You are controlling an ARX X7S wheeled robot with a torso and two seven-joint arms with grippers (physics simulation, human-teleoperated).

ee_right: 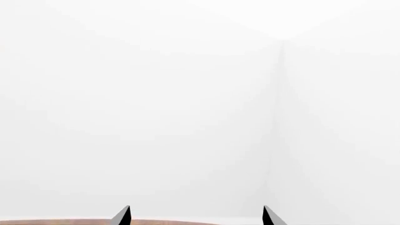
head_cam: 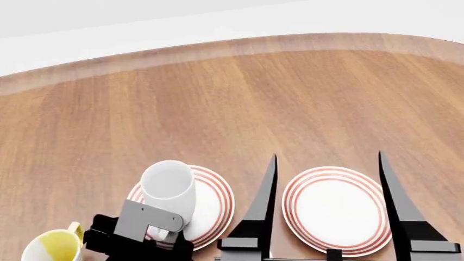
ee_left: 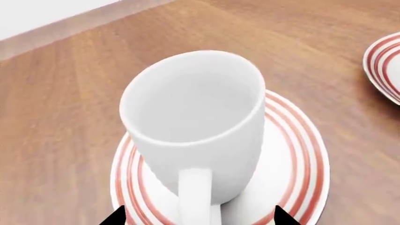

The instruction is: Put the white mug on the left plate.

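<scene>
white mug (ee_left: pixel 194 126) stands upright on left plate (ee_left: pixel 293 154), handle toward 6 o'clock; left gripper (ee_left: pixel 198 216) fingers spread wide clear of the handle, so looks released; right gripper (ee_right: pixel 195 216) wide, empty

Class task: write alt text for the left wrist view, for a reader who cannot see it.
A tall white mug stands upright on the left plate, a white plate with red rings, on a wooden table. Its handle faces the camera between the left claw's two dark fingertips, which are spread apart. A second ringed plate shows at the frame's edge.

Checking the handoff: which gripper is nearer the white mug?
Left. The left gripper is open right at the white mug's handle; the right gripper is raised beside the other plate.
</scene>
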